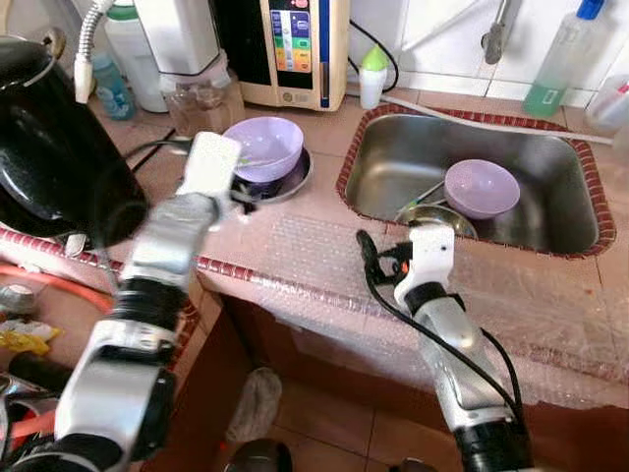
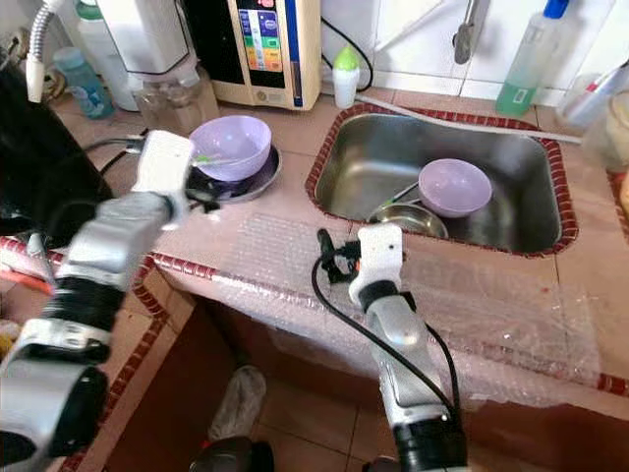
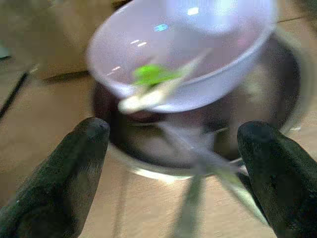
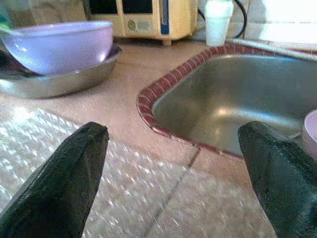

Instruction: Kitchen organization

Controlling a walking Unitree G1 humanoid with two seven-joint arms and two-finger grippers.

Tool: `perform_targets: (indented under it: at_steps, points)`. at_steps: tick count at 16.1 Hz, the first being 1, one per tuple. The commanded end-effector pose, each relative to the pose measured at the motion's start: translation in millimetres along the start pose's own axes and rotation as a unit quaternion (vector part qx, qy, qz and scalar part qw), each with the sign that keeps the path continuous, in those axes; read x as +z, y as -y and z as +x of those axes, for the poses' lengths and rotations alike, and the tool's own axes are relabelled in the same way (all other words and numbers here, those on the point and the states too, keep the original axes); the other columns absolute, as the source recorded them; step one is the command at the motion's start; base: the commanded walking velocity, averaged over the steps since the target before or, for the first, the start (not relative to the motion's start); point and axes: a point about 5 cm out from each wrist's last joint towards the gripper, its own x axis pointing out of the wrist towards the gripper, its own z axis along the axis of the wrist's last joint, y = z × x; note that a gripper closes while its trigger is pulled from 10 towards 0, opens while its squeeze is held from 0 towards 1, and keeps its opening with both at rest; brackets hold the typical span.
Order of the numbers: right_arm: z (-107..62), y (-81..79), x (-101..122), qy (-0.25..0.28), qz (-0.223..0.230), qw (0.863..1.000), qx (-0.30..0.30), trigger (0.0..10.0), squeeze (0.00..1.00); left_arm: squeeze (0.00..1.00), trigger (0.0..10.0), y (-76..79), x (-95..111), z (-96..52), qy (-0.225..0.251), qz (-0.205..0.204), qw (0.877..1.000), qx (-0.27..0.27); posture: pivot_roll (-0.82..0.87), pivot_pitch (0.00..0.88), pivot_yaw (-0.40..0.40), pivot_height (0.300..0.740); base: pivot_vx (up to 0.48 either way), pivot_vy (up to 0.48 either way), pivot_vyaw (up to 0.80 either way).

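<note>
A lilac bowl (image 1: 263,147) sits in a steel plate (image 1: 298,180) on the tan counter, left of the sink (image 1: 393,147). A pale utensil with a green part (image 3: 151,74) leans inside the bowl. My left gripper (image 3: 173,130) is open, low over the counter just in front of the plate's rim. A second lilac bowl (image 1: 482,187) lies in the sink beside a steel dish (image 1: 437,218). My right gripper (image 4: 173,131) is open and holds nothing. It hovers over the bubble wrap (image 1: 314,246) at the counter's front, before the sink's left corner.
A large black pot (image 1: 49,147) stands at the far left. Along the back wall are a glass jar (image 1: 200,96), a cream microwave oven (image 1: 295,49), a small white bottle (image 1: 372,77) and a green soap bottle (image 1: 560,59). The counter's front edge drops to the floor.
</note>
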Motion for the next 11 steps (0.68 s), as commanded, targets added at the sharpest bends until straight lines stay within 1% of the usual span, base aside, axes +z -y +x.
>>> perform_targets:
  at_steps: [1, 2, 3, 5, 8, 9, 10, 11]
  points:
    - [2.9, -2.9, -1.3, 0.000, -0.002, 1.000, 0.009, 10.0, 0.00, 0.00, 10.0, 2.8, 13.1, 0.5, 0.015, 0.004, 1.000, -0.007, 0.02, 0.000, 0.095, 0.740, 0.000, 0.000, 0.00]
    - [3.5, -3.2, -1.2, 0.000, -0.002, 1.000, 0.009, 10.0, 0.00, 0.00, 10.0, 4.6, 14.3, 1.0, 0.017, 0.004, 1.000, -0.010, 0.02, 0.000, 0.096, 0.740, 0.000, 0.000, 0.00]
    - [4.4, -4.4, -1.0, 0.002, -0.002, 1.000, 0.010, 10.0, 0.00, 0.00, 10.0, 10.4, 17.8, 1.2, 0.021, 0.002, 1.000, -0.016, 0.02, 0.000, 0.094, 0.740, 0.000, 0.000, 0.00]
    - [4.8, -5.2, -1.8, 0.002, -0.002, 1.000, 0.011, 10.0, 0.00, 0.00, 10.0, 14.6, 19.2, 0.4, 0.026, 0.007, 0.999, -0.021, 0.02, 0.000, 0.095, 0.740, 0.000, 0.000, 0.00]
    - [4.8, -5.0, -2.8, 0.003, -0.002, 1.000, 0.012, 10.0, 0.00, 0.00, 10.0, 7.7, 26.0, -6.9, 0.063, 0.036, 0.997, 0.000, 0.02, 0.000, 0.092, 0.740, 0.000, 0.000, 0.00]
    - [5.5, -4.3, -2.9, 0.003, -0.003, 1.000, 0.012, 10.0, 0.00, 0.00, 10.0, 3.6, 29.9, -12.6, 0.088, 0.040, 0.995, 0.012, 0.02, 0.000, 0.086, 0.740, 0.000, 0.000, 0.00]
    - [5.7, -4.1, -2.9, 0.004, -0.003, 1.000, 0.013, 10.0, 0.00, 0.00, 10.0, 2.3, 31.2, -15.0, 0.098, 0.037, 0.994, 0.016, 0.02, 0.000, 0.086, 0.740, 0.000, 0.000, 0.00]
    - [6.4, -3.3, -2.7, 0.004, -0.004, 1.000, 0.014, 10.0, 0.00, 0.00, 10.0, 2.5, 30.4, -23.8, 0.123, 0.044, 0.991, 0.025, 0.02, 0.000, 0.079, 0.740, 0.000, 0.000, 0.00]
